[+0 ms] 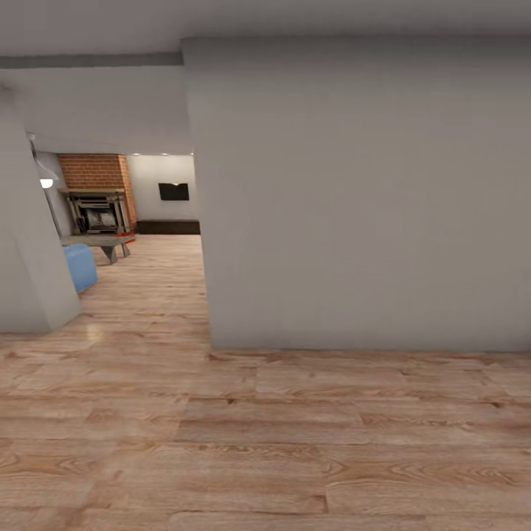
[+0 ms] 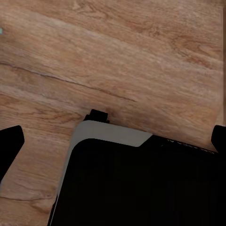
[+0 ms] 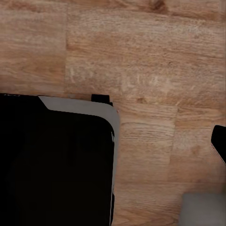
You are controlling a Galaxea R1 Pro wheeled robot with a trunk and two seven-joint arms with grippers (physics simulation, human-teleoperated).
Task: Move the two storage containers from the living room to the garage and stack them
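The left gripper (image 2: 115, 146) pointed downward, its camera looking past the fingers onto the robot's own base (image 2: 141, 188). Its two dark fingertips (image 2: 10, 148) sat at opposite edges of the left wrist view, spread wide with nothing between them. The base below was black with a pale grey rim rounding one corner, and a small black tab stuck out just past that rim.

The right gripper (image 3: 113, 143) also pointed downward, beside the same black, grey-rimmed base (image 3: 52, 165). One dark fingertip (image 3: 220, 141) showed at the far edge of the right wrist view, set wide; the other could not be made out against the black base.
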